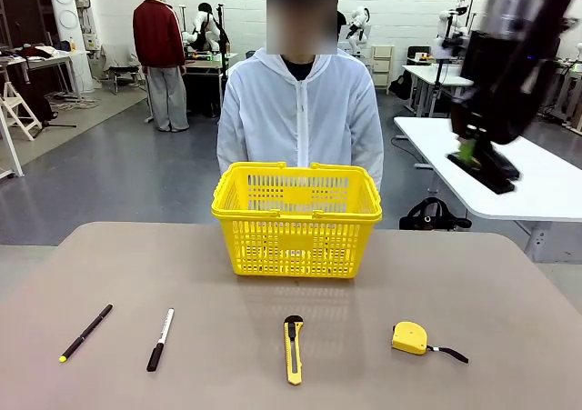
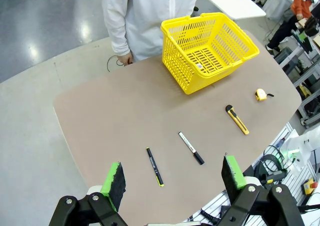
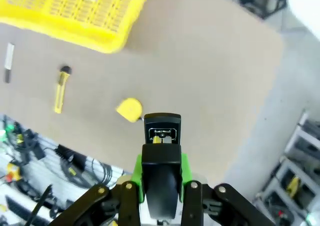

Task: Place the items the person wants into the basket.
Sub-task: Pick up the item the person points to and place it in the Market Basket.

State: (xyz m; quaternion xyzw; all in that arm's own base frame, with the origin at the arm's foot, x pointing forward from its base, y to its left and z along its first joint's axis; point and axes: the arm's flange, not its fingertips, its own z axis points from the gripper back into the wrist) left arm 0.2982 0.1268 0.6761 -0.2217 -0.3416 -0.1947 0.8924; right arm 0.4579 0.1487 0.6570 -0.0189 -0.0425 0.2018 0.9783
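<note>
The left pincer (image 2: 173,163), wide open and empty, should square up across the marker (image 2: 191,148) barrel, robot-side of the basket (image 2: 174,65), before descending. The right pincer (image 3: 161,136) looks closed, apparently on a black object.

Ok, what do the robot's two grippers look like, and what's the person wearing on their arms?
The left gripper is black, with jointed linkage fingers carrying bright green pads. The right gripper is the same build: black links, green pads. The person wears a white zipped hooded jacket with long sleeves.
</note>
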